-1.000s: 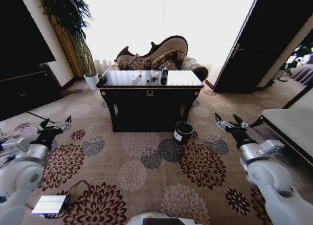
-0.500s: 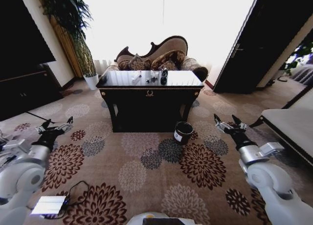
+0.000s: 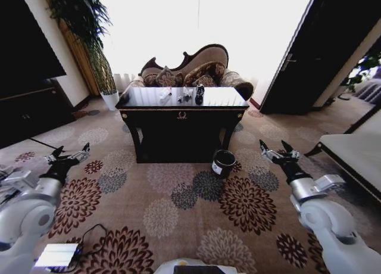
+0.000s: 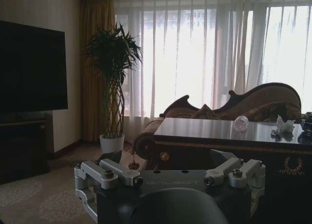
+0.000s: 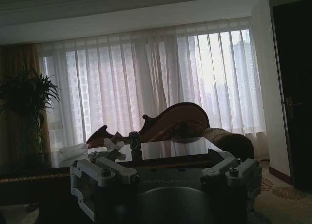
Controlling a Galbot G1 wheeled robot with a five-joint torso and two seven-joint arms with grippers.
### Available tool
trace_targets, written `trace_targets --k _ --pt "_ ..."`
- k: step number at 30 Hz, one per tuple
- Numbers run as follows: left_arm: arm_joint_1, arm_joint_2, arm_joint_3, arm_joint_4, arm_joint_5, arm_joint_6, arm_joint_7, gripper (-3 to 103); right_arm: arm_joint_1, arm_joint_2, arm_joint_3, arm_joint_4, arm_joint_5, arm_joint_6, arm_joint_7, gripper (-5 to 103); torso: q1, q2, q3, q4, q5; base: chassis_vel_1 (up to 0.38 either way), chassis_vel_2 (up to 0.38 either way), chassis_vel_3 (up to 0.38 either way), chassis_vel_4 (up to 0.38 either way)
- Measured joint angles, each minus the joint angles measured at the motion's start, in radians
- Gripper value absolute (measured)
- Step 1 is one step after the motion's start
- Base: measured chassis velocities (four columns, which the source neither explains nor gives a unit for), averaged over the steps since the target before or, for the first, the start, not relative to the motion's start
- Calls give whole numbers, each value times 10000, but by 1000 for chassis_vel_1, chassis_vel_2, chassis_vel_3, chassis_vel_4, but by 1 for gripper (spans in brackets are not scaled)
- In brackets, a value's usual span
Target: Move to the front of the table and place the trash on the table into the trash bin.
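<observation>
The dark wood table point(image 3: 221, 96) with a glossy top stands ahead, in front of a sofa. On its top lies the trash: a crumpled white tissue point(image 3: 165, 95), a smaller piece point(image 3: 186, 94) and a dark can point(image 3: 199, 93). The black trash bin point(image 3: 223, 163) with a white label sits on the carpet by the table's front right leg. My left gripper point(image 3: 67, 155) hovers open over the carpet at the left, far short of the table. My right gripper point(image 3: 272, 150) is open at the right, beside and past the bin. The right wrist view shows the can point(image 5: 135, 140) and tissue point(image 5: 73, 150) on the tabletop.
A white plant pot point(image 3: 110, 98) with a tall plant stands left of the table. A dark cabinet point(image 3: 30, 107) lines the left wall, a bench point(image 3: 351, 155) the right. A cable and a flat device point(image 3: 56, 255) lie on the floral carpet near my left side.
The whole view has shifted slightly, as the camera moved a little closer to the table. Both grippers stay open and held above table height.
</observation>
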Motion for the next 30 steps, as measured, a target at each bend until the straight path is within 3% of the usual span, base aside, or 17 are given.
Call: trace_targets --k 9,14,23,30 --pt "20 8 -21 0 -10 -5 14 103 -12 1 -23 -26 31 8 -43 100 0 0 1 0 -2 -90 95 91 -107" --pt "28 10 5 -11 3 -9 27 97 -35 1 -26 -45 33 30 -81 100 0 0 0 1 -1 -113 130 125 -112" --pt "31 73 -5 -41 7 -9 33 102 -54 27 -39 -46 35 41 -120 100 1 -1 1 -1 1 -148 138 142 -143" --pt "89 101 -38 -57 6 -25 72 98 -57 32 -69 -45 31 42 -138 100 1 0 1 0 -1 -148 150 147 -152"
